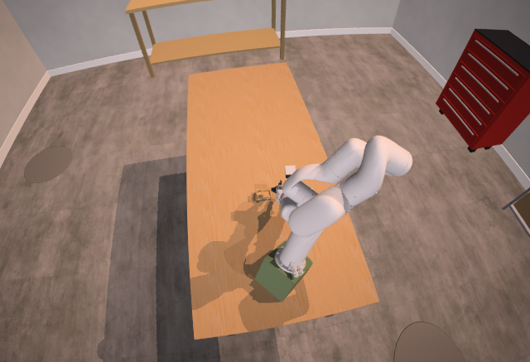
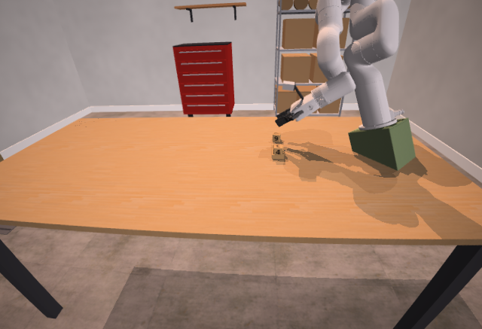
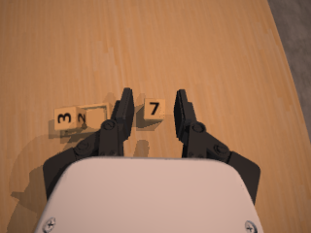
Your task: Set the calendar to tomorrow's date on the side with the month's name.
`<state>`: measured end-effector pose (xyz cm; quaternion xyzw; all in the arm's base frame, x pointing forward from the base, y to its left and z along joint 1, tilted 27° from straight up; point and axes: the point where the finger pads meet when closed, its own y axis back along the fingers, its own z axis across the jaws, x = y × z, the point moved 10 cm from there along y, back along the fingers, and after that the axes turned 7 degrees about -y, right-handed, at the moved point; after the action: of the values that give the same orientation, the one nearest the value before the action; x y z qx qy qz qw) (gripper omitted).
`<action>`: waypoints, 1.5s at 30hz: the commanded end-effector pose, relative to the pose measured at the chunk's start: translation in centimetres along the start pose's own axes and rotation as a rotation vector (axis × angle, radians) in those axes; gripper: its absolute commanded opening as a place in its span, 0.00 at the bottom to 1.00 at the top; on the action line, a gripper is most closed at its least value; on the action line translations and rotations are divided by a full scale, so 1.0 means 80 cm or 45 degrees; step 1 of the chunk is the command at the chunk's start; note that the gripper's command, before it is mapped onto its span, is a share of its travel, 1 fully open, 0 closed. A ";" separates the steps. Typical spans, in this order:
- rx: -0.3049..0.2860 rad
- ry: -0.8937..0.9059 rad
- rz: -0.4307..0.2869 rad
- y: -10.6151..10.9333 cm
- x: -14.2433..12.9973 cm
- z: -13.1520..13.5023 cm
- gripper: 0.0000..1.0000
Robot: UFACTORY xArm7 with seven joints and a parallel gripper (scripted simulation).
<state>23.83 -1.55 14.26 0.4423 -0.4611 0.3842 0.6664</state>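
Parted, with nothing grasped, the pincer (image 1: 274, 189) (image 2: 279, 122) (image 3: 154, 99) hangs tilted above the table (image 1: 239, 118) (image 2: 155, 185) (image 3: 155, 39), its black fingers pointing downward at a slant. In the wrist view, one loose cube (image 2: 276, 138) (image 3: 155, 109) shows in the gap between those fingers, but the exterior view puts it lower, on the table and clear of both tips. A 7 faces up on it, reading nearly upright from the wrist, and a 9 shows on one side.

To the left of the pincer in the wrist view, just beside the loose cube, lies the small wooden tray (image 1: 266, 197) (image 2: 277, 158) (image 3: 94, 106). The other cube (image 1: 258, 195) (image 2: 277, 151) (image 3: 65, 117) sits in the tray's end farther from the pincer, and the nearer end is bare. Its top bears a 3 turned sideways in that view; a 2 faces the bare end and a 4 faces outward. So only one cube is in the tray.

Behind the pincer, the white arm (image 1: 320, 214) (image 2: 328, 45) reaches back to a green block (image 1: 273, 282) (image 2: 404, 144) on the table.
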 end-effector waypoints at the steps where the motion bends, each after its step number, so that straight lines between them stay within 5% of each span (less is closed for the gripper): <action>1: 0.001 0.000 0.002 0.000 0.000 0.000 0.49; 45: 0.001 0.000 0.002 -0.035 -0.048 0.006 0.49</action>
<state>24.97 -3.10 10.58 0.4442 -0.4594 0.3834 0.6668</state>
